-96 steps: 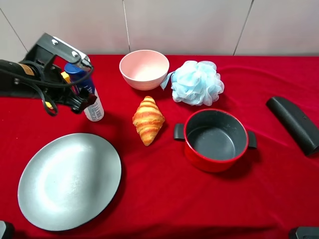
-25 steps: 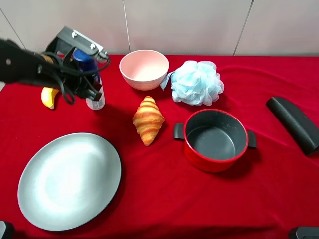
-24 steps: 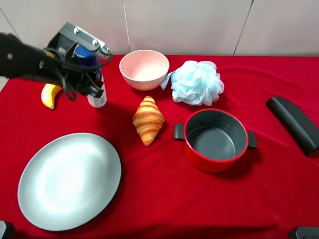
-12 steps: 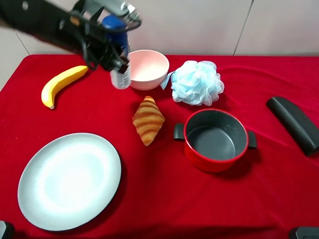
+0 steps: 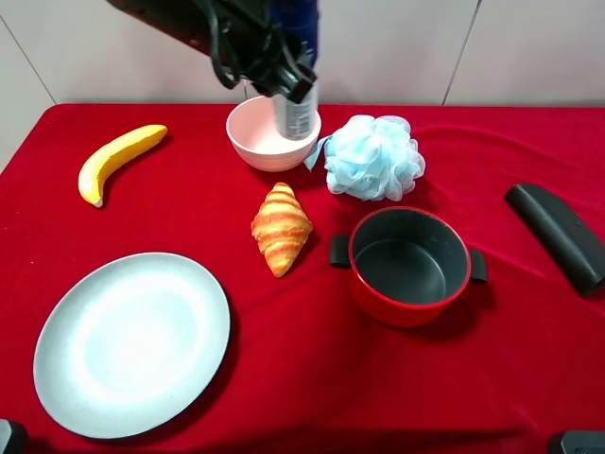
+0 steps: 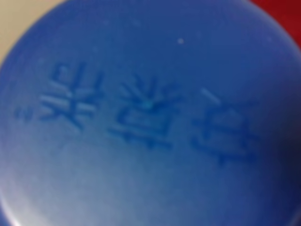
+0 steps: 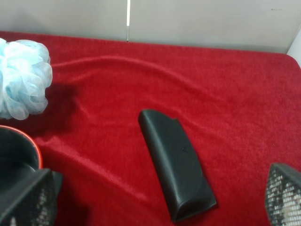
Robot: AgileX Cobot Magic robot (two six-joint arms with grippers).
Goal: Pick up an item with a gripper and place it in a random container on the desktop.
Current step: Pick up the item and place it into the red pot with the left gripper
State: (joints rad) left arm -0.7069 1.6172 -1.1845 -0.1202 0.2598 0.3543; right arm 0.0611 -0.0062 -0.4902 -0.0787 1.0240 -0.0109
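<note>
L gripper (image 5: 288,76): clamped on spray can (image 5: 300,113), aloft nr pink bowl (image 5: 260,142).
R gripper (image 7: 155,197): jaws wide apart, nr black case (image 7: 176,165).

Left pincer (image 5: 284,76) high up, seemingly clamped; right pincer (image 7: 155,200) wide apart.
</note>
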